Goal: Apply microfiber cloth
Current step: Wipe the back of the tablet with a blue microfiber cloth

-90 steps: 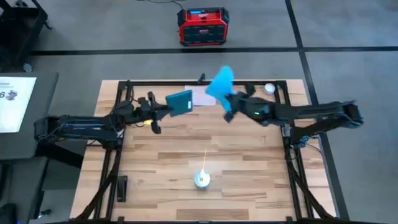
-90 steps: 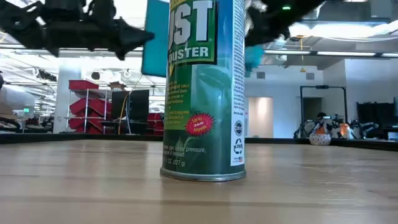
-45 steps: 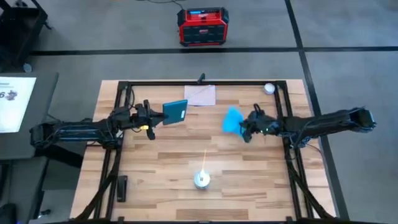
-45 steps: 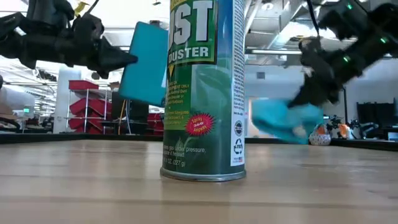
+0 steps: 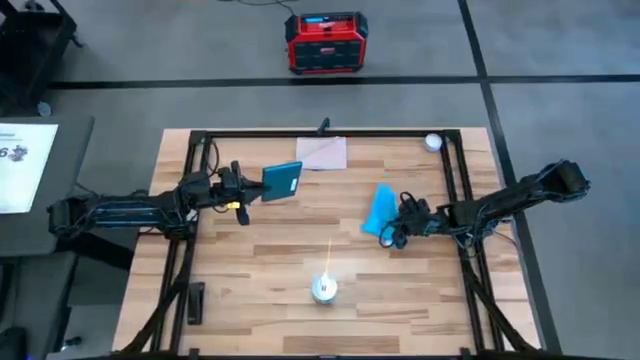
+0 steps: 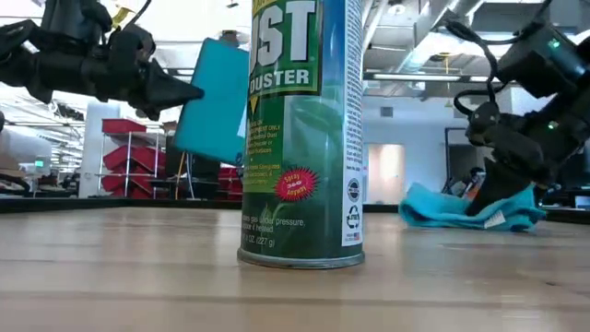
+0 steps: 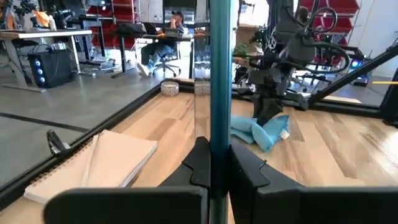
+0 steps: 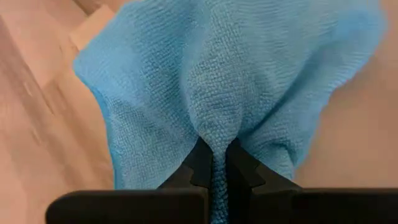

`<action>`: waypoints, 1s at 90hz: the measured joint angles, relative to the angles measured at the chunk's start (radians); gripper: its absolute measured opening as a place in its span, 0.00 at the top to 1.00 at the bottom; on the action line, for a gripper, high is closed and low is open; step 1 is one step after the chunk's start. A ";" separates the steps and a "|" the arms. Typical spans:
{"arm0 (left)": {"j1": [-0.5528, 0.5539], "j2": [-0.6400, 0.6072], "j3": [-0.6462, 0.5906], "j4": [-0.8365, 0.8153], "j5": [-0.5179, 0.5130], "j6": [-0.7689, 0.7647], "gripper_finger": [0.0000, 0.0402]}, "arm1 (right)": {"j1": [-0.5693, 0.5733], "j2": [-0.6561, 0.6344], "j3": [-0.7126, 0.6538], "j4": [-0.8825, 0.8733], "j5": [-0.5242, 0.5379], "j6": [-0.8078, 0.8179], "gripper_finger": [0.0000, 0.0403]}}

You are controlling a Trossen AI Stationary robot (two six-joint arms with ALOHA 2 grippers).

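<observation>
The sky-blue microfiber cloth (image 5: pixel 380 208) lies crumpled on the wooden table right of centre, also seen in the low view (image 6: pixel 442 208). My right gripper (image 5: pixel 394 230) is shut on the cloth's near end. At mid-left, my left gripper (image 5: pixel 250 190) is shut on a teal-backed tablet (image 5: pixel 284 180), held up in the air (image 6: pixel 214 97). In the left wrist view the tablet (image 7: pixel 219 68) shows edge-on between the fingers. My left gripper pinches the tablet's left edge (image 7: pixel 217 146) between its two fingers, coming level from the table's left. The tablet is lifted clear of the table and stands tilted. My right gripper pinches a bunched fold of the cloth (image 8: pixel 214 140) between its two fingers, slanting down from the table's right. The rest of the cloth spreads out ahead of the fingers and lies slack on the table.
A green duster can (image 5: pixel 324 288) stands near the front centre. A pale beige pad (image 5: pixel 323 153) lies at the far edge, a small round white pot (image 5: pixel 432 142) at the far right corner, a small black object (image 5: pixel 196 301) at the near left. A red box (image 5: pixel 325 42) sits on the floor beyond.
My right gripper has carried the cloth away from the tablet toward the table's right and near edges and down; the cloth, first lifted high, now lies on the table. My left gripper has drawn back toward the left with the tablet, then held still.
</observation>
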 joint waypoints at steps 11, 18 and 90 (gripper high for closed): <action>0.000 0.000 0.000 -0.004 0.000 0.004 1.00 | 0.022 0.018 0.000 0.035 0.045 -0.002 1.00; 0.000 0.000 0.000 -0.004 0.000 0.016 1.00 | 0.035 0.018 0.000 0.060 0.087 -0.014 1.00; 0.002 -0.183 -0.108 -0.054 0.011 0.077 1.00 | 0.060 -0.021 0.000 0.133 0.227 -0.030 0.83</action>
